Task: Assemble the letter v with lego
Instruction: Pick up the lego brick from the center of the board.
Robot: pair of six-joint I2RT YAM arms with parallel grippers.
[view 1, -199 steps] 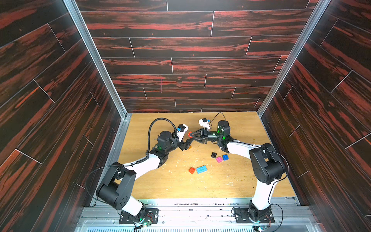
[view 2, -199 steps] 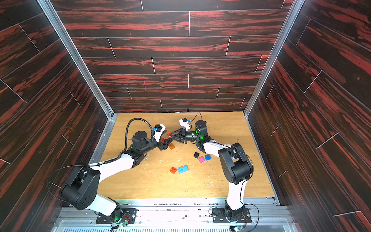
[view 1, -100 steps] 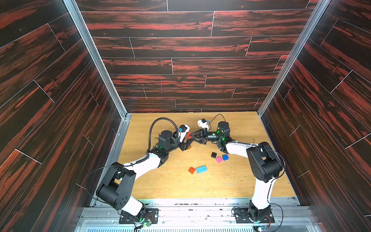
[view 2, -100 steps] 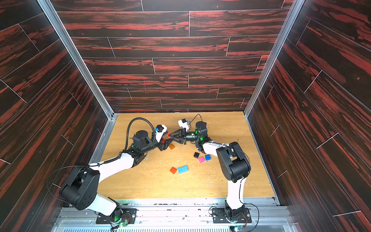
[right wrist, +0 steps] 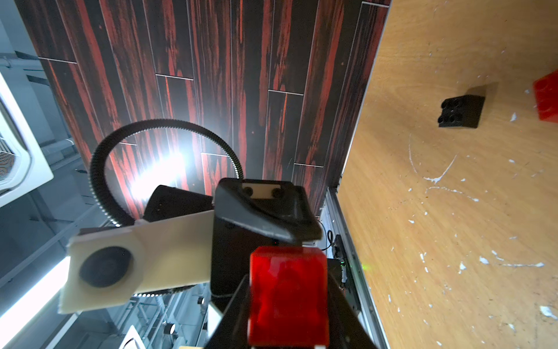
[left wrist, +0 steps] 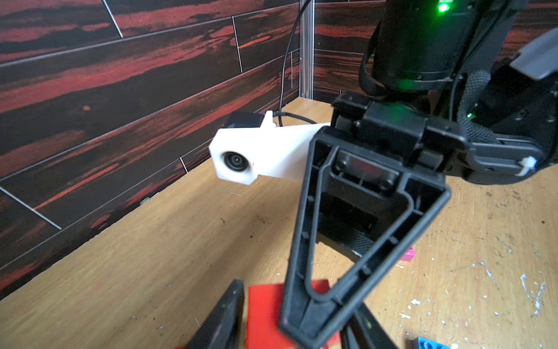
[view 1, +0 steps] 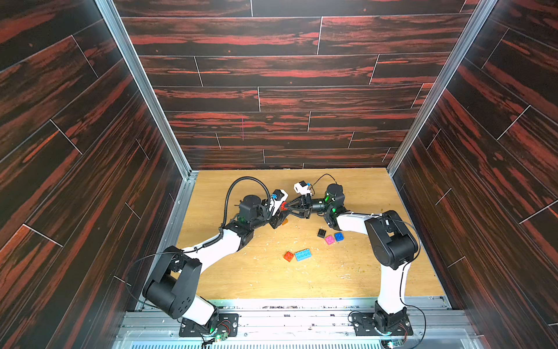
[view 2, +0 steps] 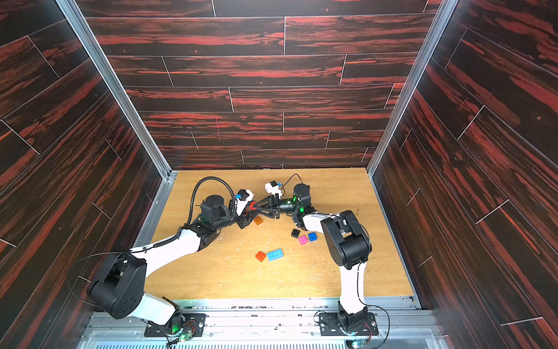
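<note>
Left claw point(left wrist: 294, 329) narrowed around red brick point(right wrist: 288, 290), contact cannot be told | brick clamped by right claw point(view 1: 286, 207), desk point(view 1: 347, 272) 11 o'clock | handover judged; firm left closure needed

Light wooden tabletop point(view 1: 347, 281), flecked with white scuffs, black brick point(view 1: 321, 233), pink brick point(view 1: 329, 240) and blue brick point(view 1: 338, 236) lay clustered close, red brick point(view 1: 288, 256) sat just beside light blue long brick point(view 1: 303, 254), orange brick point(view 1: 284, 222) lay apart.
</note>
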